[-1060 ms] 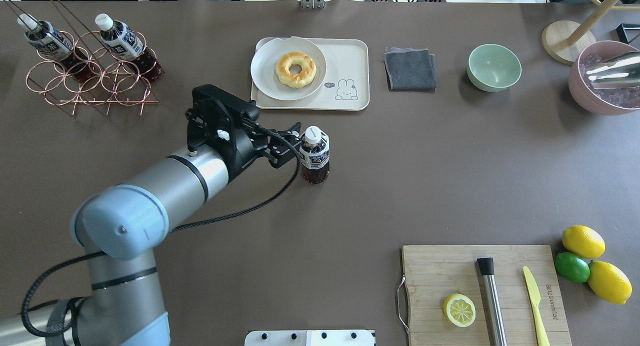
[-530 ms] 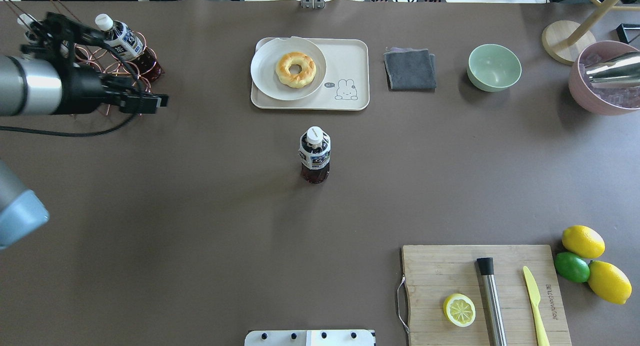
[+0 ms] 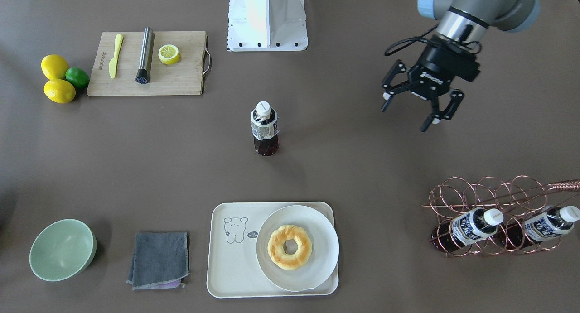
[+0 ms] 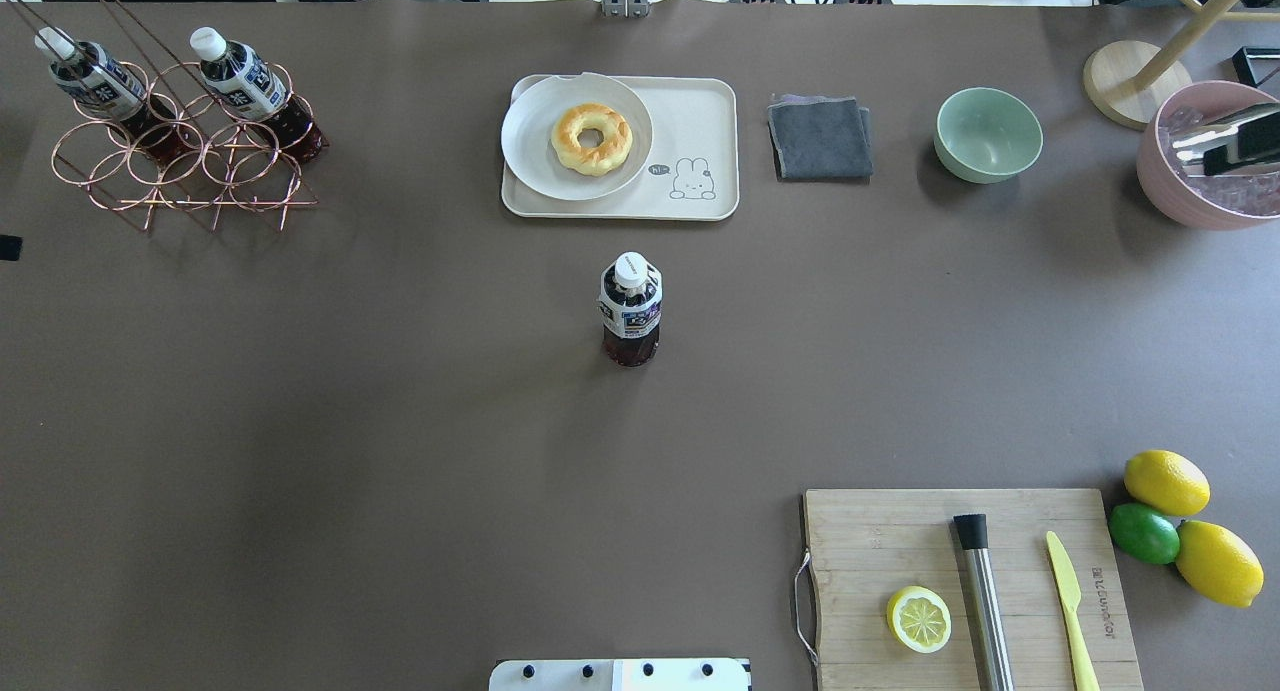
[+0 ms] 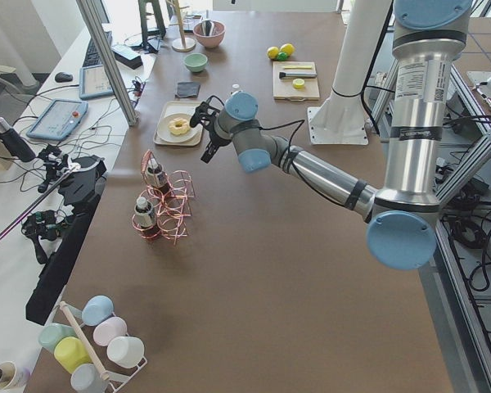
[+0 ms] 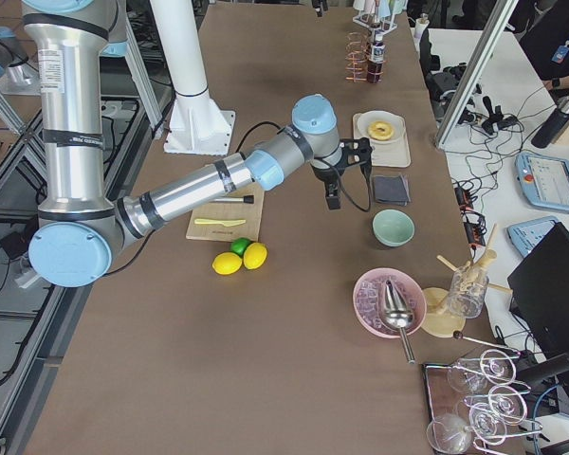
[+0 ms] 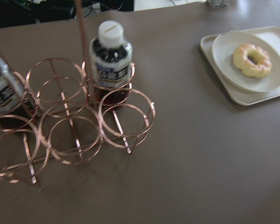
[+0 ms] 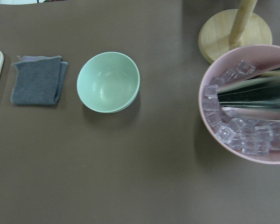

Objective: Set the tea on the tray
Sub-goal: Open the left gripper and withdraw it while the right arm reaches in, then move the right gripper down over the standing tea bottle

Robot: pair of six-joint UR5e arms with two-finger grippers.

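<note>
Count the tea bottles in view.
3. The standing bottle is upright mid-table, off the tray. The left rack bottle and the right rack bottle lean in the copper wire rack. None seem hidden.

- The worktop (image 4: pixel 400 421) is covered by a matt brown sheet, smooth and paper-like.
- The tea (image 4: pixel 630 311) is clear glossy plastic with a white plastic cap and a printed film label.
- The tray (image 4: pixel 705 106) is cream and smooth with a dull satin finish; the plate (image 4: pixel 530 151) on it looks the same.
- The cloth (image 4: pixel 820 138) beside the tray is grey, soft and napped.
- The wire rack (image 4: pixel 185 161) is shiny copper-coloured metal.
- The cutting board (image 4: pixel 870 551) is pale wood with visible grain; the tube (image 4: pixel 985 611) on it is brushed steel.
- The left pincer (image 3: pixel 403 119) is matt black.
</note>
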